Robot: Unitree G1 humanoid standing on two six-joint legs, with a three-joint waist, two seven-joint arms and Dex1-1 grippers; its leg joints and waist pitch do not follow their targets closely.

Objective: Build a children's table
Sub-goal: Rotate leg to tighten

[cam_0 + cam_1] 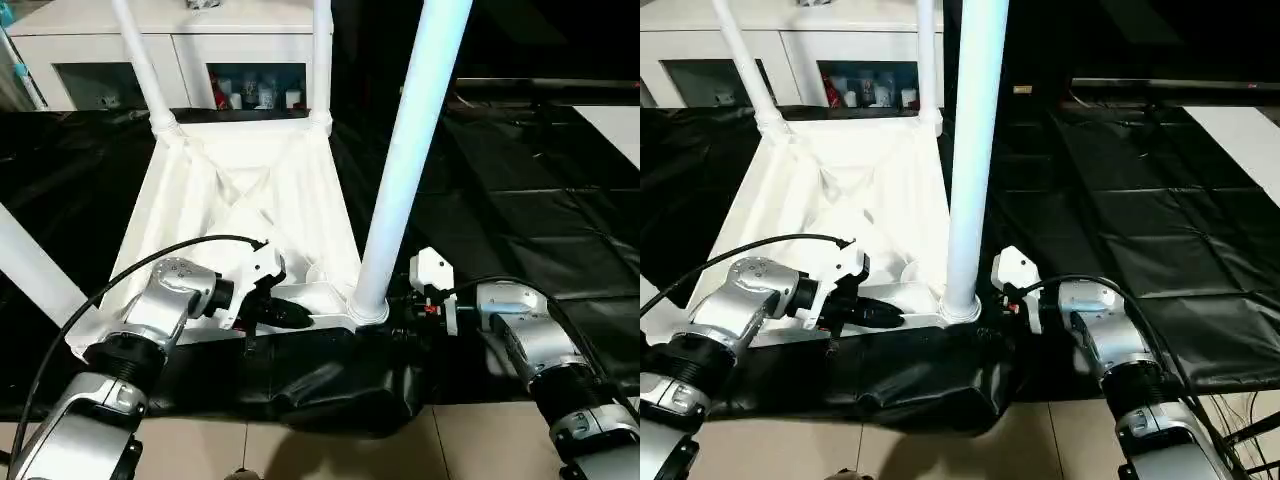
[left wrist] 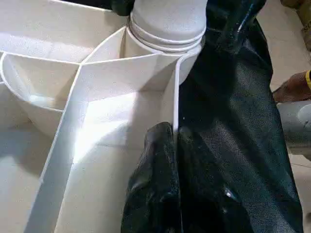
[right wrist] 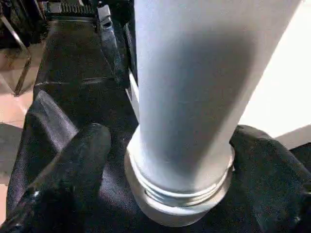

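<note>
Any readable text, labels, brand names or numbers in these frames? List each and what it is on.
None can be read.
Items behind the cabinet's glass doors: colored packaging, too small and blurred to read.
Table top, legs and both arms: no markings visible.

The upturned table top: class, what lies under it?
Black sheeting spreads beneath the table top, bunched at its near edge. What lies directly under its middle is hidden.
</note>
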